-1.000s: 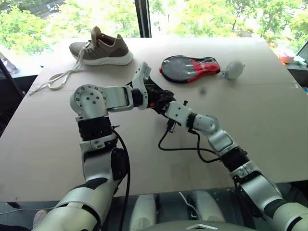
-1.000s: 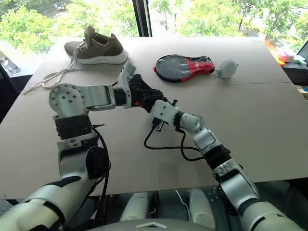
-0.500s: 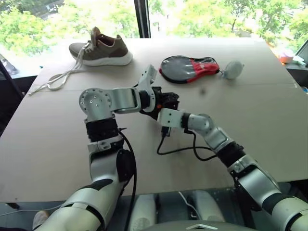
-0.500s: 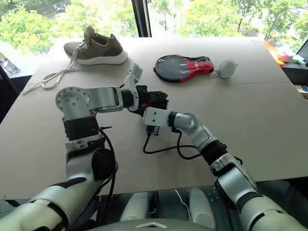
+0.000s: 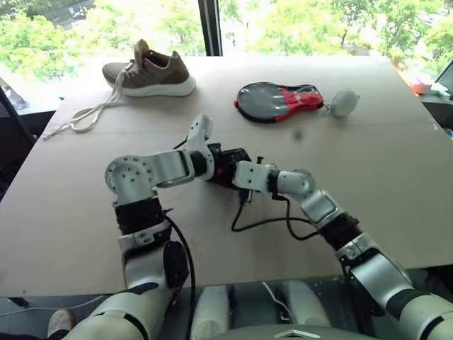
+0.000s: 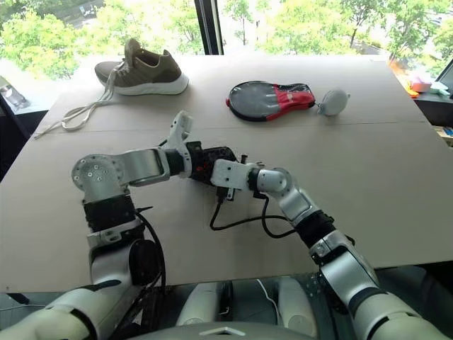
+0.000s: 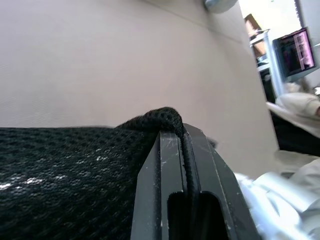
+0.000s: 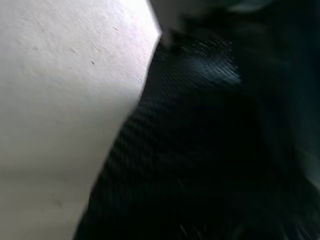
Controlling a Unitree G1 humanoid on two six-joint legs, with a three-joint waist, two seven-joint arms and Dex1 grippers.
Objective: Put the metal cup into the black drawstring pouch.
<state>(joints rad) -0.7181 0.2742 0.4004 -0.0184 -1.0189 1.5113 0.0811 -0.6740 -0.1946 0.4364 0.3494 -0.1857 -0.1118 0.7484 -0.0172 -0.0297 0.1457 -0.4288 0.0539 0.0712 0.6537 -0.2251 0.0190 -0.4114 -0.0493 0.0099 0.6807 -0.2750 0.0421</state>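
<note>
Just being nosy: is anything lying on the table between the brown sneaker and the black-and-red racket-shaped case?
No. In the left eye view, only bare tabletop lies between the brown sneaker and the black-and-red racket-shaped case.

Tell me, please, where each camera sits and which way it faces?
Eye views: on the head, looking forward and down over both arms at the table, shoe and pouch.
Left wrist view: along the left gripper, shut on the pouch's mesh edge.
Right wrist view: close against the black mesh, above the table.
Shared: all views show the pouch.
</note>
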